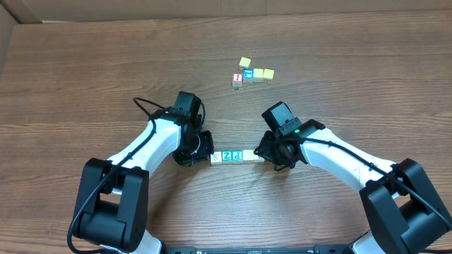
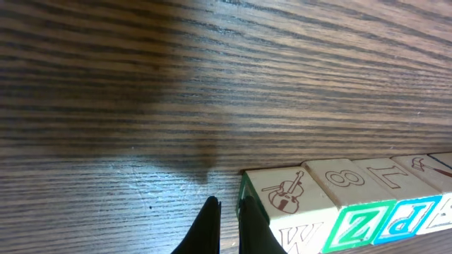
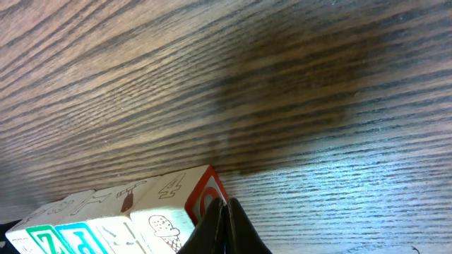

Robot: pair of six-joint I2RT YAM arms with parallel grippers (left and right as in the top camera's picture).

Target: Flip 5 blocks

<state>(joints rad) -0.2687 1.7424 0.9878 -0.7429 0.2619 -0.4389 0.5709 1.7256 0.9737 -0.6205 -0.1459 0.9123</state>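
**Overhead.** The five blocks (image 1: 236, 156) lie in one tight row running 9 to 3 o'clock, just below the middle of the table (image 1: 85, 63). The left gripper (image 1: 205, 153) is at the row's 9 o'clock end and the right gripper (image 1: 266, 156) at its 3 o'clock end. The wrists hide the fingertips in this view. A spare cluster (image 1: 251, 73) of cubes sits well apart, at 12 o'clock from the row.

**Left wrist.** The jaws are closed on nothing. The fingers (image 2: 253, 229) rise from 6 o'clock, just beside the violin block (image 2: 286, 194), which is the near end of the row. I cannot tell whether they touch it. The other blocks run off toward 3 o'clock, with a green Z and a blue P on their side faces.

**Right wrist.** These jaws are also closed and empty. The fingers (image 3: 236, 236) sit at 6 o'clock, right at the red end face of the ice-cream block (image 3: 166, 224). The row runs away toward 8 o'clock.

**Step in hand.** It looks as though the row is being braced from both ends so that all five blocks can be turned as one. None of them seems lifted or tilted yet.

**Next move.** It calls for an even inward press from both ends. Both wrists then need to roll the same way at the same rate. If the pressure is uneven, the row would likely buckle in the middle and the blocks would scatter.
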